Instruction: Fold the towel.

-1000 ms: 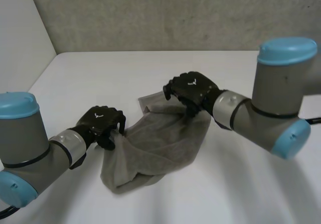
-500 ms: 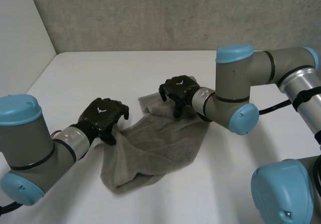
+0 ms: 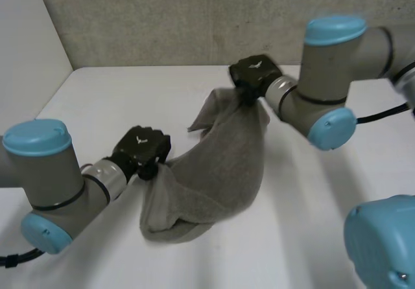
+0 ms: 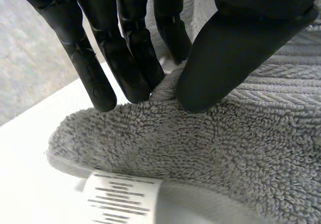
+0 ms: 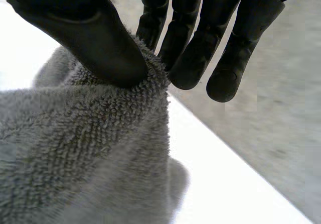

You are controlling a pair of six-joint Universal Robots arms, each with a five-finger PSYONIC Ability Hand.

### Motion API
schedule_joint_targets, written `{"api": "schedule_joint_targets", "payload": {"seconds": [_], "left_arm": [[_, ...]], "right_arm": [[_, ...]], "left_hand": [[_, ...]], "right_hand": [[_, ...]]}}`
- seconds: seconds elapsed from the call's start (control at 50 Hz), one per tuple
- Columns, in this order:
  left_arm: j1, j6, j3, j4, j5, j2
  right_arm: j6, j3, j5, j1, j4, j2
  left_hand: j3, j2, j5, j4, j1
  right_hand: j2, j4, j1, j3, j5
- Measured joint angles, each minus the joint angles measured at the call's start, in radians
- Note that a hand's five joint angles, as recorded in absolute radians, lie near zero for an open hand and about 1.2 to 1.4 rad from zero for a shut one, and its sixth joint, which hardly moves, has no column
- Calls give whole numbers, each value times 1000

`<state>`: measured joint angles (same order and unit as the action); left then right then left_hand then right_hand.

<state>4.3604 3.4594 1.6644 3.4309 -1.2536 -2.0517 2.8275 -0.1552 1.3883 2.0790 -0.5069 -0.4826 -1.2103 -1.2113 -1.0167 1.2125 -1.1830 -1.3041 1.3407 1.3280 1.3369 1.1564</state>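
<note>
Left hand (image 3: 144, 148), at the lower left, pinches one edge of the grey towel (image 3: 217, 166). Right hand (image 3: 254, 74), near the top middle, pinches the far end, and the towel sags between them onto the table (image 3: 130, 94).

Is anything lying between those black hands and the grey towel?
Nothing visible. The left hand pinches the towel at its left edge, and the right hand pinches its far end above the table.
</note>
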Motion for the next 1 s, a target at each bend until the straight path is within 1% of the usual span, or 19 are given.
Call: {"api": "schedule_joint_targets", "payload": {"seconds": [0.1,0.2,0.24,0.3,0.34,0.44,0.5,0.54,0.58,0.64,0.68,0.7,0.72,0.74,0.76,0.78,0.82,0.9,1.0], "left_arm": [[0,-5,-58,2,-31,46],[-1,-9,-109,5,-74,101],[-5,-8,-129,4,-90,137],[-11,-6,-133,3,-93,163],[-18,-4,-126,0,-90,182],[-35,2,-87,-7,-69,217],[-45,14,-23,-20,-27,256],[-47,23,6,-28,-9,272],[-50,54,72,-49,31,308],[-49,97,136,-74,67,339],[-48,146,193,-102,95,361],[-48,170,215,-117,104,368],[-49,207,246,-138,115,374],[-51,233,265,-154,120,377],[-51,243,272,-160,121,378],[-56,281,294,-183,125,381],[-62,315,310,-204,124,383],[-78,367,326,-234,120,389],[-87,377,319,-243,114,407]], "right_arm": [[50,-34,43,-57,-12,-90],[88,-133,24,-118,-49,-206],[73,-262,-16,-158,-77,-304],[35,-399,-50,-188,-93,-391],[-17,-539,-73,-212,-100,-468],[-141,-828,-99,-250,-93,-610],[-232,-1037,-107,-273,-71,-691],[-262,-1110,-109,-281,-59,-715],[-315,-1252,-111,-299,-39,-760],[-357,-1362,-112,-313,-23,-789],[-398,-1450,-112,-323,-11,-806],[-416,-1476,-111,-326,-8,-810],[-446,-1509,-110,-329,-2,-813],[-464,-1524,-109,-331,4,-814],[-471,-1529,-108,-332,6,-815],[-492,-1539,-107,-334,21,-817],[-506,-1542,-107,-335,42,-821],[-520,-1530,-108,-334,107,-847],[-524,-1515,-128,-325,198,-895]], "left_hand": [[-4,-3,-5,4,-4],[-5,-5,-4,5,-4],[-5,-5,-5,5,-5],[-5,-5,-5,5,-5],[-5,-5,-5,5,-5],[-5,-5,-5,5,-5],[-5,-5,-5,5,-4],[-5,-5,-5,5,-4],[-5,-5,-5,5,-4],[-5,-5,-5,5,-4],[-5,-5,-5,5,-4],[-5,-5,-5,5,-4],[-5,-5,-5,5,-4],[-5,-6,-5,5,-4],[-5,-6,-5,5,-4],[-5,-6,-5,5,-4],[31,31,7,-33,2],[284,286,267,-287,257],[496,499,474,-494,467]], "right_hand": [[0,0,1,0,0],[0,0,1,0,0],[0,0,1,0,0],[0,0,1,0,0],[0,0,1,0,0],[0,0,1,0,0],[0,0,1,0,0],[0,0,1,0,0],[0,0,1,0,0],[0,0,1,0,0],[38,-66,-60,-63,-59],[202,-212,-218,-208,-209],[475,-494,-487,-492,-504],[668,-684,-680,-684,-703],[723,-743,-749,-743,-762],[847,-871,-860,-875,-894],[883,-918,-898,-921,-944],[883,-931,-908,-927,-957],[883,-931,-908,-927,-957]]}}
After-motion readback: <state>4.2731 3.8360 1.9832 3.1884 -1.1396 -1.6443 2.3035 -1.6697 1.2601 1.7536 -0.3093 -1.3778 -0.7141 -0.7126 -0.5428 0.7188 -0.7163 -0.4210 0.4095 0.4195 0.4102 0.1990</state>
